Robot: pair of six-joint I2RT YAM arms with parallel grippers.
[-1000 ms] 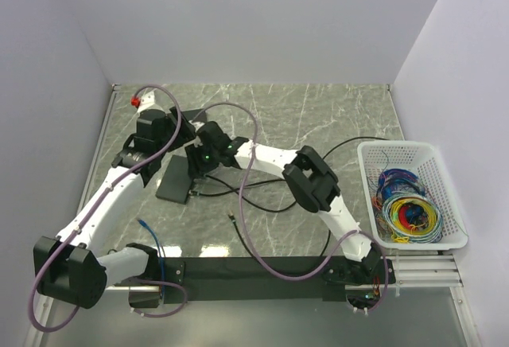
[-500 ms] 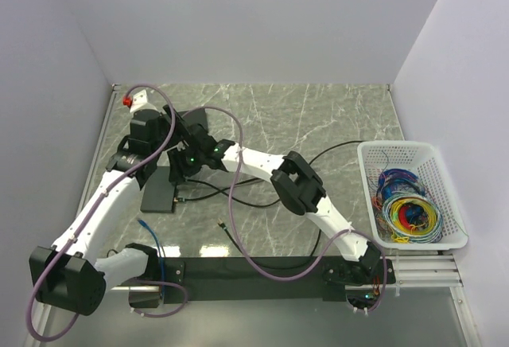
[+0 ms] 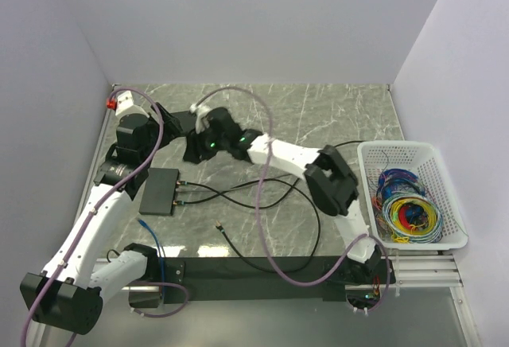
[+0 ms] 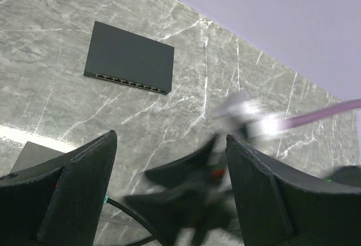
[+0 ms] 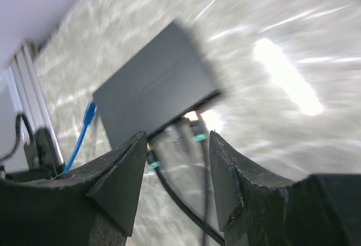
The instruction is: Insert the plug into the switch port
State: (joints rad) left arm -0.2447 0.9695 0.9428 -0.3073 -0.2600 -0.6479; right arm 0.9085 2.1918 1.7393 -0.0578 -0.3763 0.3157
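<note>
The switch (image 3: 158,191) lies flat on the marble at the left, and shows blurred in the right wrist view (image 5: 149,99). Two plugs (image 3: 181,181) sit in sockets on its right edge, with black cables (image 3: 238,196) running off to the right. In the right wrist view the plugs (image 5: 192,130) carry teal bands. My right gripper (image 3: 193,150) (image 5: 177,139) is open and empty, above and behind the switch. My left gripper (image 3: 176,120) (image 4: 169,136) is open and empty, further back, with the blurred right arm between its fingers.
A loose black cable end (image 3: 218,224) lies near the front. A blue cable (image 3: 151,231) lies front left of the switch. A second black box with sockets (image 4: 128,57) lies toward the back wall. A white basket (image 3: 398,146) of coloured wires stands at the right.
The switch has slid left and forward. My right gripper has lifted off it. My left gripper has pulled back and left.
</note>
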